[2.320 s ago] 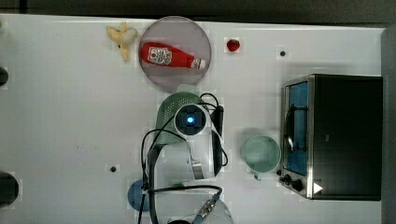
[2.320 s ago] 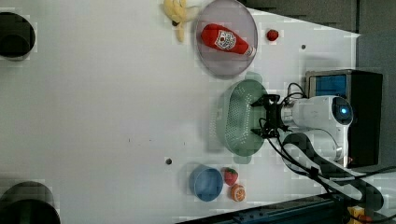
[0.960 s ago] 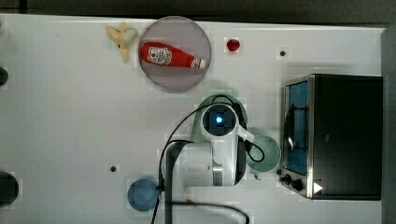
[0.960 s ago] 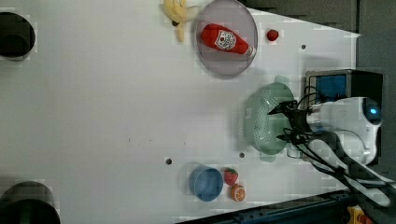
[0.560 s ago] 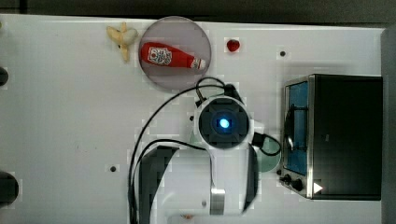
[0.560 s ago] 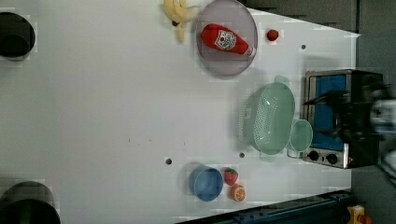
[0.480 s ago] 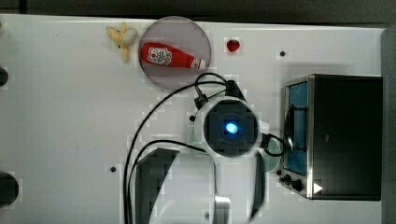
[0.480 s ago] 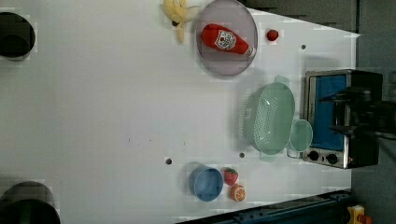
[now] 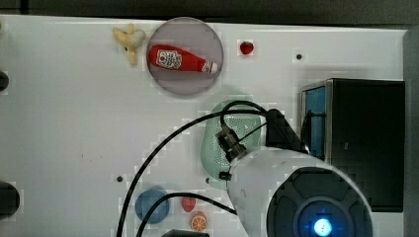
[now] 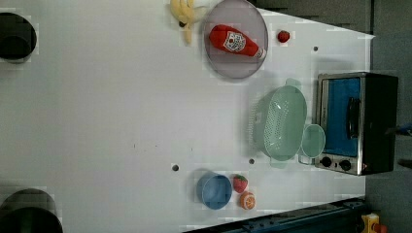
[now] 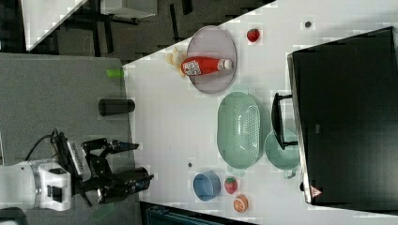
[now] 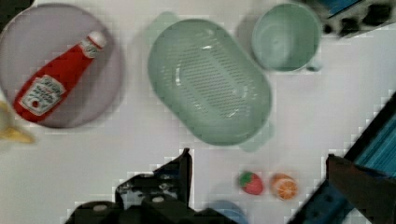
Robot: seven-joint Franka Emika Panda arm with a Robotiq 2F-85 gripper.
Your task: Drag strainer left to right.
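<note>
The strainer (image 10: pixel 282 124) is a pale mint-green oval colander with a dotted inside. It rests on the white table (image 10: pixel 97 121) between the grey plate and the toaster oven, close to the small green cup (image 10: pixel 312 141). In the top view the arm (image 9: pixel 296 197) covers part of the strainer (image 9: pixel 222 143). My gripper (image 12: pixel 257 156) is open and holds nothing. It hangs well clear of the strainer (image 12: pixel 210 81). In the right view the gripper (image 11: pixel 144 162) shows to the left of the table, far from the strainer (image 11: pixel 239 129).
A toaster oven (image 10: pixel 357 121) stands past the cup. The grey plate (image 10: pixel 235 39) holds a ketchup bottle (image 10: pixel 235 41), with a banana (image 10: pixel 184 14) and a strawberry (image 10: pixel 283 36) nearby. A blue bowl (image 10: pixel 214 191), another strawberry (image 10: pixel 239 183) and an orange slice (image 10: pixel 247 200) lie near the table edge.
The gripper has let go of the strainer's rim and pulled up and away from it. The strainer has moved closer to the toaster oven, beside the cup.
</note>
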